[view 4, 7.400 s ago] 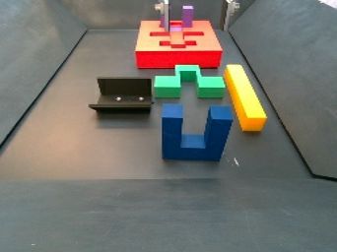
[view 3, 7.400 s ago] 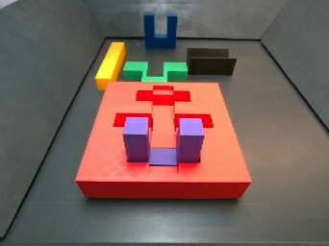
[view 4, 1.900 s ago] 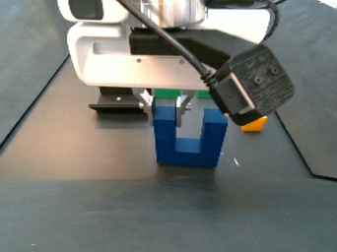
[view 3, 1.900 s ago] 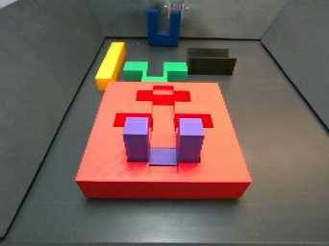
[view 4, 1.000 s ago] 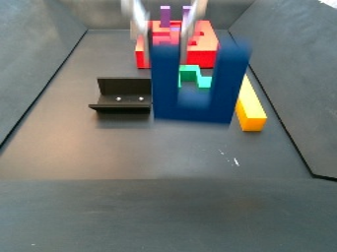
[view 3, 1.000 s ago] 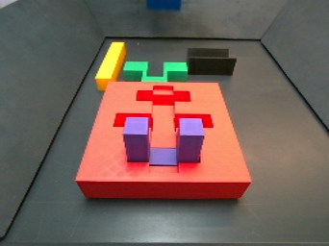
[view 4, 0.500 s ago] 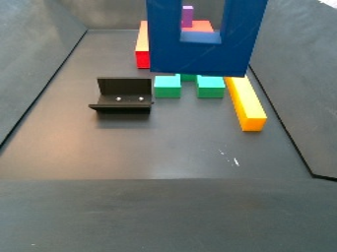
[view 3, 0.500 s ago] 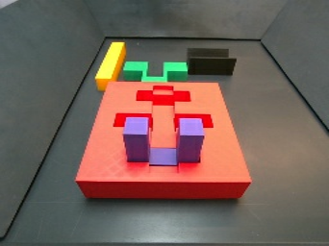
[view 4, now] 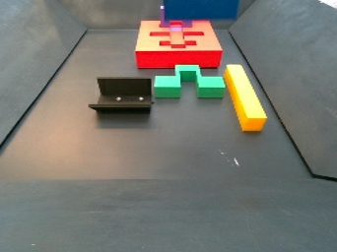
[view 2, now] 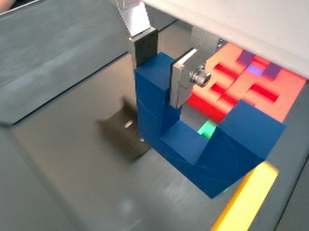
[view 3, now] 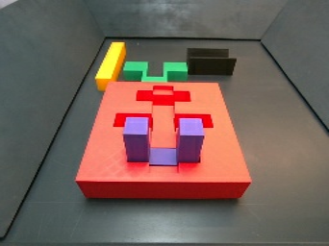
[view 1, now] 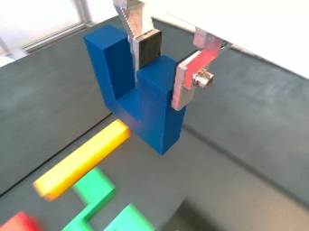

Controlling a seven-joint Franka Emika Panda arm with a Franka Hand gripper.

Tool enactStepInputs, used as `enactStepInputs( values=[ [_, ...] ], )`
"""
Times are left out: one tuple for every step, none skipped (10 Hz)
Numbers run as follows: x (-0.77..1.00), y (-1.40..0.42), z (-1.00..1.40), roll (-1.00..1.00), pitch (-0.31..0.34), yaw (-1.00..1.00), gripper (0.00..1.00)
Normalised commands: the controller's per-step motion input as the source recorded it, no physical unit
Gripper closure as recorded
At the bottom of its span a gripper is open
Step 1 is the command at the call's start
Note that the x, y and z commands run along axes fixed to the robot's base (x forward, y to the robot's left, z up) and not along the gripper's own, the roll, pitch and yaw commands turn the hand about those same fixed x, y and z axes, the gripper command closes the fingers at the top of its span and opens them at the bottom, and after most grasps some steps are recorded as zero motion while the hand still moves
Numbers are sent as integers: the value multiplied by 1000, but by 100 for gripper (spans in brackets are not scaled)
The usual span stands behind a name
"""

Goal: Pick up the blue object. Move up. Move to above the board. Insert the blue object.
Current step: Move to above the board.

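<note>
My gripper (view 1: pixel 164 61) is shut on one prong of the blue object (view 1: pixel 135 99), a dark-blue U-shaped block that hangs high above the floor; both wrist views show the gripper (view 2: pixel 163 65) and the blue object (view 2: pixel 183 140). In a side view only the bottom of the blue object (view 4: pixel 211 8) shows at the top edge, and the gripper is out of frame. The red board (view 3: pixel 113 165) lies on the floor with a purple U-shaped block (view 3: pixel 161 140) standing in it. The board also shows in a side view (view 4: pixel 150 45) and in a wrist view (view 2: pixel 248 88).
A yellow bar (view 4: pixel 243 96), a green piece (view 4: pixel 188 83) and the dark fixture (view 4: pixel 122 95) lie on the floor beside the board. They also show in a side view: yellow bar (view 3: pixel 111 63), green piece (view 3: pixel 154 69), fixture (view 3: pixel 213 62). Dark sloping walls enclose the floor.
The gripper has lifted the blue object from the floor, up and out of one side view and almost out of the other. Nothing else has moved.
</note>
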Motion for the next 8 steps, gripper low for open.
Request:
enactStepInputs(
  values=[
    [-183,-1400,129,48,14,32,100],
    [-183,-1400,130,37,14,28,100],
    [-189,-1400,133,29,7,17,100],
    [-189,-1400,137,17,9,15,100],
    [-188,-1400,140,7,11,12,100],
    [-188,-1400,144,-4,15,9,100],
    [-183,-1400,159,2,17,8,100],
    [-170,-1400,178,8,29,8,100]
  ],
)
